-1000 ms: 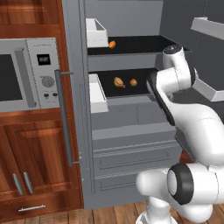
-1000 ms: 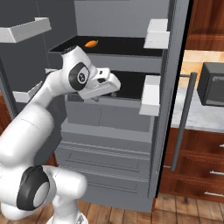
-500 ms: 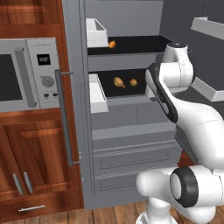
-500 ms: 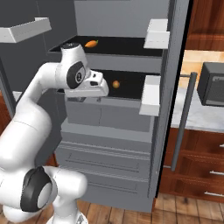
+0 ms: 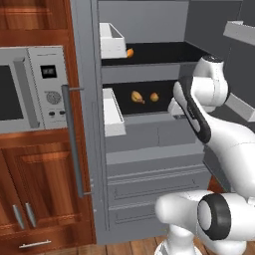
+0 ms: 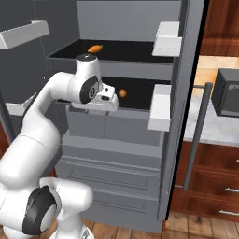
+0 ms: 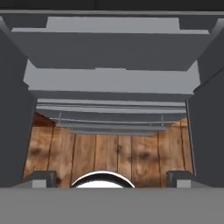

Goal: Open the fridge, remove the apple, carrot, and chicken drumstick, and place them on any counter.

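Fridge [image 5: 149, 149] interior: one carrot [image 5: 130, 53] above; one drumstick [image 5: 136, 96], one apple [image 5: 155, 96] below. My pincer [image 7: 112, 177] stands apart, empty.

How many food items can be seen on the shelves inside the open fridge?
3: the carrot on the upper black shelf, and the chicken drumstick and the apple side by side on the shelf below. More may be hidden behind the arm.

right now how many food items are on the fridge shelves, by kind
carrot: 1, upper shelf
apple: 1, lower shelf
chicken drumstick: 1, lower shelf beside the apple
total: 3
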